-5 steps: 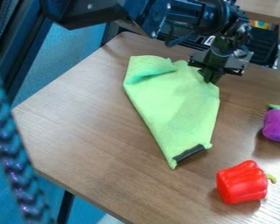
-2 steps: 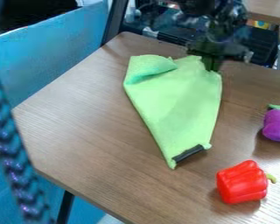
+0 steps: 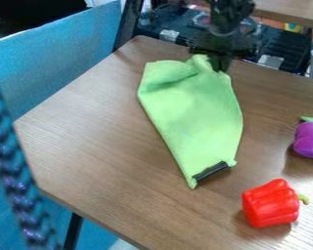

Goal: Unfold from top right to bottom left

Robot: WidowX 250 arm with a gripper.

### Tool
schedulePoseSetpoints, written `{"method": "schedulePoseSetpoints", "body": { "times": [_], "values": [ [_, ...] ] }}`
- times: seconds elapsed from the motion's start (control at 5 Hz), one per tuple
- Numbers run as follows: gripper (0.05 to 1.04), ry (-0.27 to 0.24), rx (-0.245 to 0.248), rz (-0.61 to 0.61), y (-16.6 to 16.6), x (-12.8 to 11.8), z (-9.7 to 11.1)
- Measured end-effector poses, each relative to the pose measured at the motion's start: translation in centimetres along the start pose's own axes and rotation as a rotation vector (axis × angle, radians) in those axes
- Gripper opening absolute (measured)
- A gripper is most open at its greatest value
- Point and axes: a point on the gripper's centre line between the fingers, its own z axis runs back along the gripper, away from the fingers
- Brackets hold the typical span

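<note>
Brown wood-grain table takes up most of the view, w/ blue fabric panel behind its upper L side. Green cloth lies on the table's upper-ctr part, wide at top, narrow at btm, upper L corner folded over. Blue braided cord runs down the L edge. Black gripper is at the cloth's top R corner, clamped on it. Red toy bell pepper sits lower R; purple toy eggplant nr R edge; black strip at cloth's btm end.
</note>
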Motion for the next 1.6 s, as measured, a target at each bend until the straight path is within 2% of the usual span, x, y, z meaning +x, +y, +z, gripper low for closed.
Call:
{"method": "schedulePoseSetpoints", "body": {
  "times": [0.4, 0.6, 1.0, 1.6],
  "values": [
    [0.05, 0.119, 0.094, 0.113, 4.9, -2.3, 0.9],
    [0.05, 0.127, 0.127, 0.2, 7.6, -2.1, 2.7],
    [0.05, 0.143, 0.156, 0.3, 11.5, -2.4, 5.4],
    [0.05, 0.258, 0.27, 0.434, 15.3, -4.3, 6.4]
  ]
}}
